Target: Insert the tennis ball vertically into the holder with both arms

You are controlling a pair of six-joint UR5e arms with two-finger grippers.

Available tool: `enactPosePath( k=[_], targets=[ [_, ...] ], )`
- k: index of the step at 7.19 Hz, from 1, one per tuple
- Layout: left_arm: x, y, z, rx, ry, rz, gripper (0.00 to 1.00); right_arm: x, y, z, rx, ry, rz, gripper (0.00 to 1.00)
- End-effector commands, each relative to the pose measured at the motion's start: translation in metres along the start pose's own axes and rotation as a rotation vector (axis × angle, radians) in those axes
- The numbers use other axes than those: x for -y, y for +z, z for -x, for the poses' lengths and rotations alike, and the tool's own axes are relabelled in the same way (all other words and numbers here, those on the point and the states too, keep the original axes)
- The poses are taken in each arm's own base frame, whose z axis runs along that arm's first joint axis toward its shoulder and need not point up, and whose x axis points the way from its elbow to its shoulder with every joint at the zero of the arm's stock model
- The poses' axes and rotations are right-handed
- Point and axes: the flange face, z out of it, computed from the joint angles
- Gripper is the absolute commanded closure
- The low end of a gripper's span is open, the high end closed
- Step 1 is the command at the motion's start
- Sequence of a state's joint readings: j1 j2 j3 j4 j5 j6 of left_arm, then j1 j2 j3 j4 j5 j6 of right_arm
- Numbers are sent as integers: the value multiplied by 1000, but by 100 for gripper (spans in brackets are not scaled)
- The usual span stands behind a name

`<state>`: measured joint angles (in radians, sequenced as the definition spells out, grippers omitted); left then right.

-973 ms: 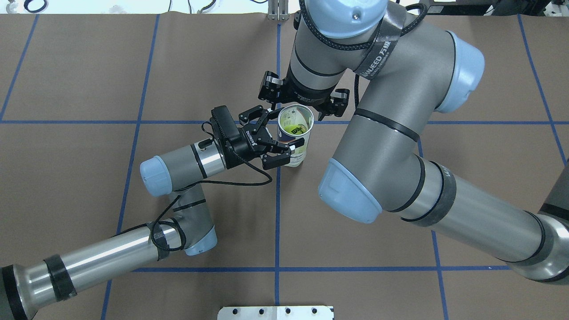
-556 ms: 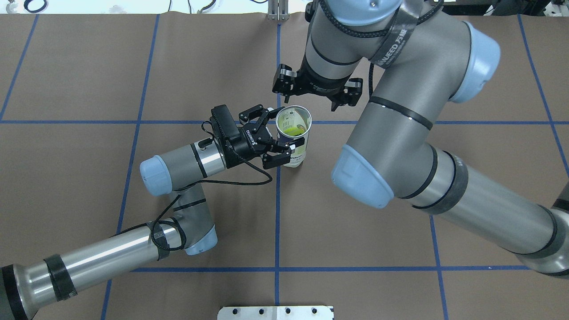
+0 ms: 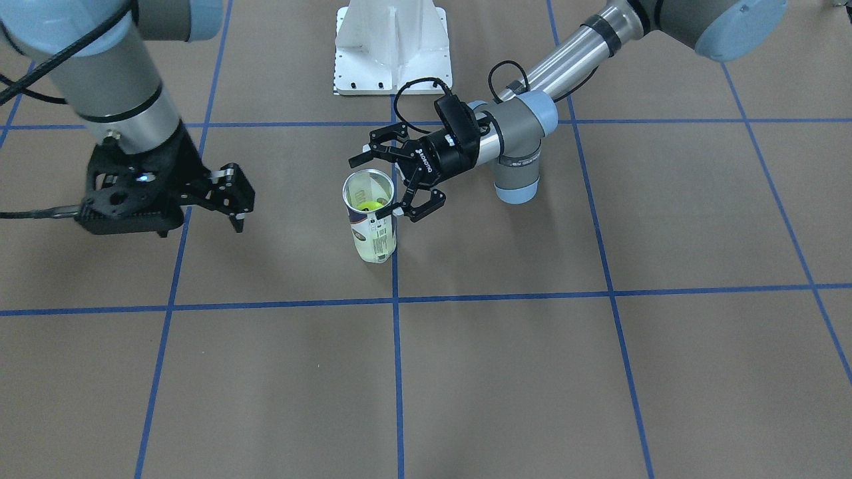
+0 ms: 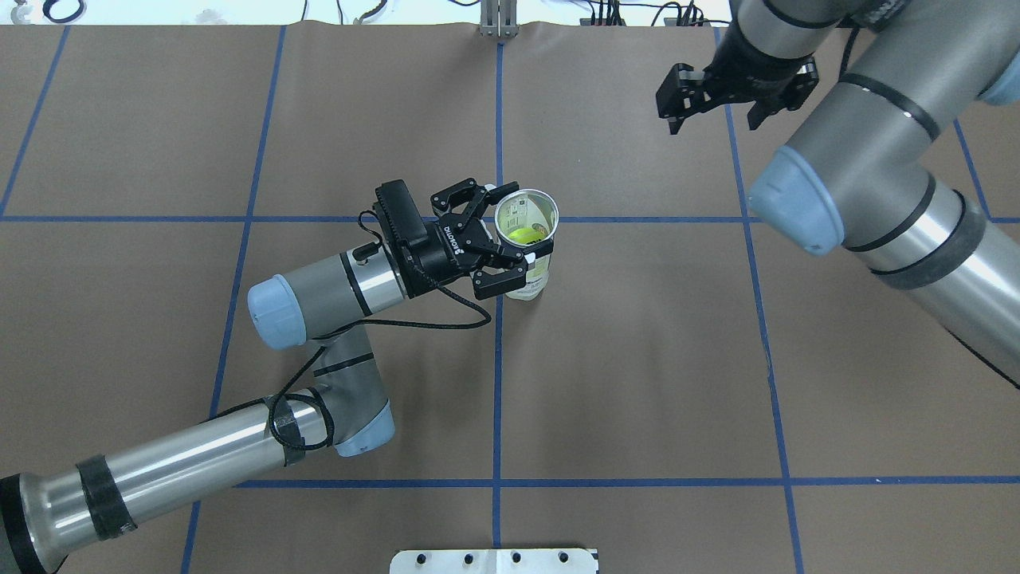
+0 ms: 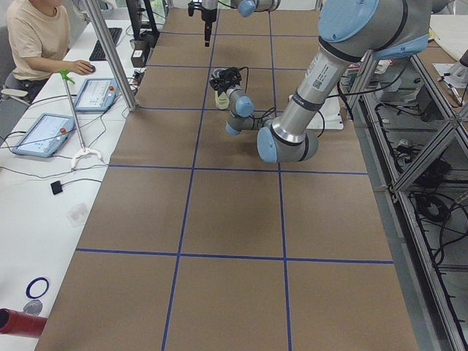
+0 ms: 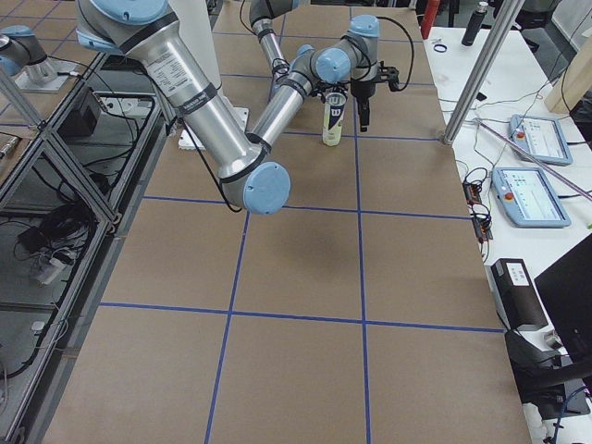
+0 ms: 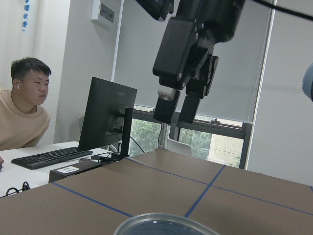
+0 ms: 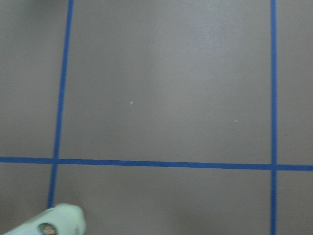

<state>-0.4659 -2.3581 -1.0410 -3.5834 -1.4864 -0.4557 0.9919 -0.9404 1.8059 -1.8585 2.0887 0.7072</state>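
Overhead exterior view: the tennis ball (image 4: 522, 233) is already inside the can (image 4: 532, 275), which stands upright on the table (image 4: 637, 359). The left gripper (image 4: 515, 220) has its jaws spread on both sides of the can (probably to guard it from tipping) and seems not to squeeze it. The right gripper (image 4: 713, 119) hangs well apart, spread and empty. "ROBOTIQ" is written on the left gripper; the can's label is too small to read.
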Motion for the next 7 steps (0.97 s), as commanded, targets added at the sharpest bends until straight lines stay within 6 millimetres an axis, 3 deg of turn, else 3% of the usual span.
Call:
enactPosePath(
  k=[1,2,3,4,6,7],
  targets=[
    [24,1,-4,-16,2,-49,1,33,18,-119,20,-55,43,1],
    [32,0,0,-13,5,-61,1,42,35,-177,25,-83,45,1],
    [40,-8,21,12,25,-63,1,45,49,-235,3,-116,56,1],
    [43,-41,56,60,58,-46,1,44,49,-291,-18,-147,64,1],
    [58,-95,117,161,114,20,1,13,55,-385,-32,-194,97,1],
    [80,-111,140,173,140,121,1,-6,53,-422,-16,-183,103,1]
  ],
)
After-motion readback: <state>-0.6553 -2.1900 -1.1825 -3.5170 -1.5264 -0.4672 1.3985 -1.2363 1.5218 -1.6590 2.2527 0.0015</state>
